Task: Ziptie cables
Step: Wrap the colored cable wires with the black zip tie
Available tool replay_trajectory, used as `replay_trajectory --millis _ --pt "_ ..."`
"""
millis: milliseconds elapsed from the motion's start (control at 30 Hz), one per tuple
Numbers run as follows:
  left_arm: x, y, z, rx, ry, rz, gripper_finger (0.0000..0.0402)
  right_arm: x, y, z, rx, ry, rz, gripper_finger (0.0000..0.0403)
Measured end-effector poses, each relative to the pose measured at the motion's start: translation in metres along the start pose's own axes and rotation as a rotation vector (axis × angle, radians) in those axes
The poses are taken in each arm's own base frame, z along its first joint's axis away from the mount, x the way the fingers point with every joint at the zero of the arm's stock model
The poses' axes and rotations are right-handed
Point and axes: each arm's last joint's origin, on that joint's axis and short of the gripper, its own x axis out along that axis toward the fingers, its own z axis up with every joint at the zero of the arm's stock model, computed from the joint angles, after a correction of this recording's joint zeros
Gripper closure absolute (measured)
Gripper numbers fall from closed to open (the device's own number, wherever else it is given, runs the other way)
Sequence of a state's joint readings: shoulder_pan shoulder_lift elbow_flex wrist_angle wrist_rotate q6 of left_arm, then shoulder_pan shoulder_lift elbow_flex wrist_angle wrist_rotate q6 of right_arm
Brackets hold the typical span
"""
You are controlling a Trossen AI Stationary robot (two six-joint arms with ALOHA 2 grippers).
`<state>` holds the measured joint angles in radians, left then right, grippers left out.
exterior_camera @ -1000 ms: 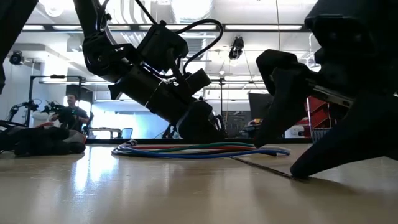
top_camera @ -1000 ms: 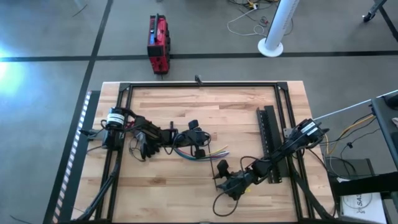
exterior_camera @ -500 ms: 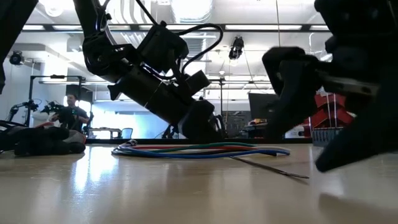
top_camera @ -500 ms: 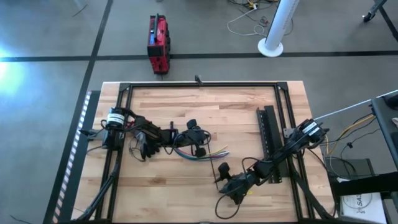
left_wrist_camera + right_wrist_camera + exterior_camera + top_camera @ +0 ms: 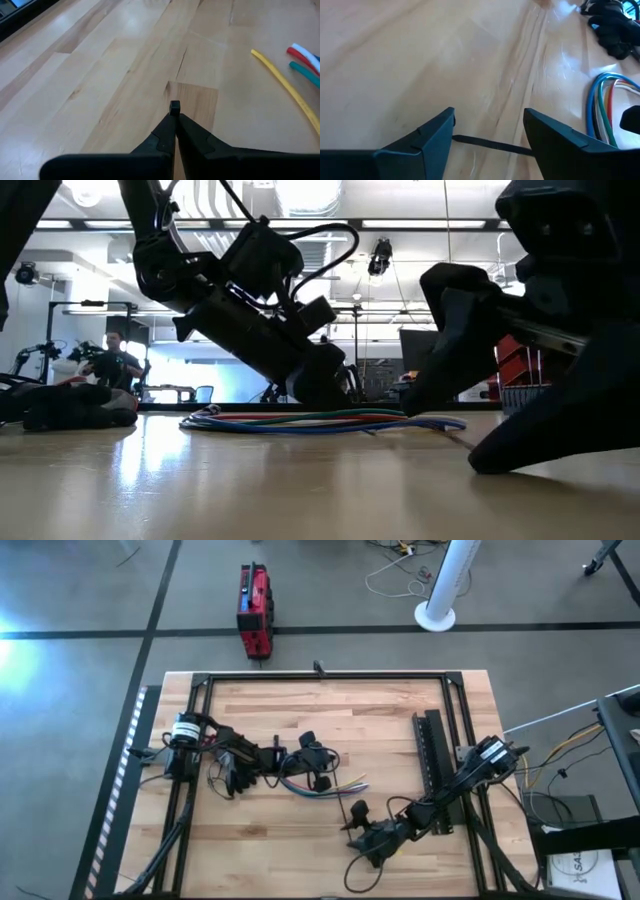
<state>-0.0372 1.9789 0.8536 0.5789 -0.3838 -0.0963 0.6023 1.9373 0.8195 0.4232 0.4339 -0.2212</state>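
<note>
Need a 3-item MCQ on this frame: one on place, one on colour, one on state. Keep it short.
1. Where does the ziptie lie?
A. Held off the table in the left tool
B. Flat on the table, between the right tool's fingers
C. Hanging over the table's edge

2. What colour is the wire nearest the left tool's tip in the left wrist view?
A. Yellow
B. Purple
C. Grey

3. How do the right tool's fingers stand?
A. Shut on the ziptie
B. Shut on nothing
C. Open

Answers:
1 B: the right wrist view shows the strip on the wood, crossing the gap between the fingers.
2 A: the yellow wire runs closest.
3 C: a wide gap shows between them.
</note>
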Motion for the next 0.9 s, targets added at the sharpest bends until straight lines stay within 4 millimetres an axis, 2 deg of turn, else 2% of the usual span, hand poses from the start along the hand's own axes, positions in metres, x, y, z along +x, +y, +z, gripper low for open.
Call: replay_trajectory --millis 533,900 --pt "0.000 0.000 -0.001 0.013 0.011 0.000 0.0402 -0.008 -0.010 0.003 -0.114 0.028 -0.058 0.0184" --pt "0.000 0.000 -0.001 0.014 0.014 -0.001 0.0402 -0.010 -0.011 0.005 -0.272 0.043 -0.060 0.0133"
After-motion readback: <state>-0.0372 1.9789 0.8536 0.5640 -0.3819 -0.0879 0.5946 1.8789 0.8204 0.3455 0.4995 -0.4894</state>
